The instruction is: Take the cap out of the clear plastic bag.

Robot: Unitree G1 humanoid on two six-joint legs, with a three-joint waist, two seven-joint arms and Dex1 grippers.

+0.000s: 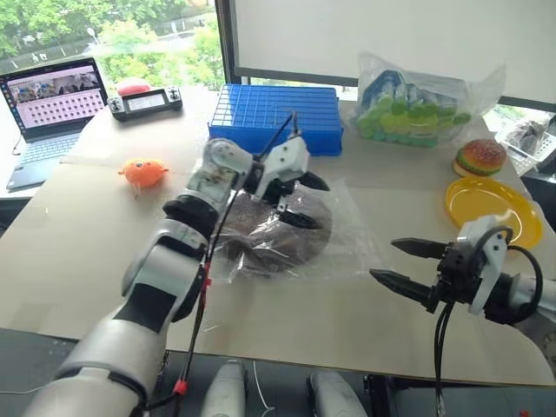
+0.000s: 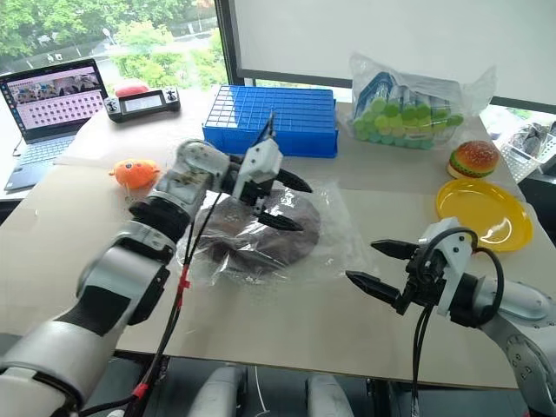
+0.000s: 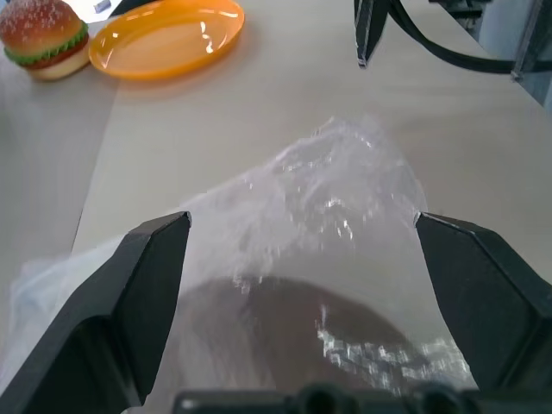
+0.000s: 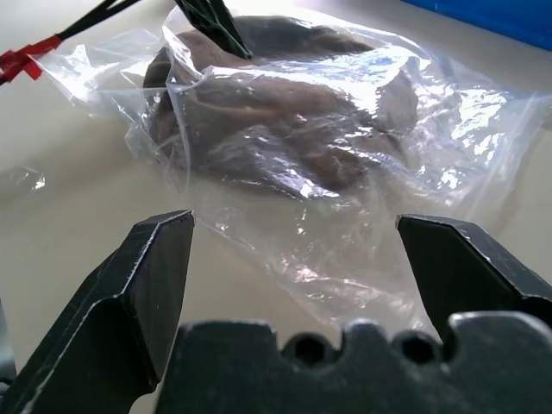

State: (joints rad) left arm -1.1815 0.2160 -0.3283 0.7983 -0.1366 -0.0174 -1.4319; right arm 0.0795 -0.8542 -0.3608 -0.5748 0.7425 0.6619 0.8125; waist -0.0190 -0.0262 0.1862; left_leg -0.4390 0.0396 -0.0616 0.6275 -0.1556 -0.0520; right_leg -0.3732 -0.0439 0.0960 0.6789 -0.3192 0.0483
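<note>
My right gripper [image 1: 401, 262], two black fingers on a white wrist, sits at lower right of the head view, jaws spread wide, holding nothing, well apart from the bag.

My left gripper [image 1: 307, 201] is at frame centre, over the bag, fingers also wide apart with nothing between them; whether the lower fingertip touches the plastic I cannot tell.

The soft brown fabric cap [image 1: 287, 239] lies inside the flat clear crinkly plastic bag [image 1: 343, 230], centre of the beige table [image 1: 78, 252]. The cap fills the bag's left part; empty crumpled plastic trails toward the right. In the right wrist view the cap [image 4: 285, 129] is fully enclosed.

Middle distance: a small orange plush toy [image 1: 143, 171] at centre left; a round yellow plastic plate [image 1: 491, 207] at right, a toy hamburger [image 1: 479, 157] just behind it.

Far: a blue gridded plastic crate [image 1: 276, 115] at top centre; a puffy clear bag of green and blue items [image 1: 417, 106] at upper right; a black handheld controller with a screen [image 1: 145, 102] and an open laptop [image 1: 48, 117] at upper left. The laptop screen shows rows of small tiles; no writing or labels are legible anywhere.
</note>
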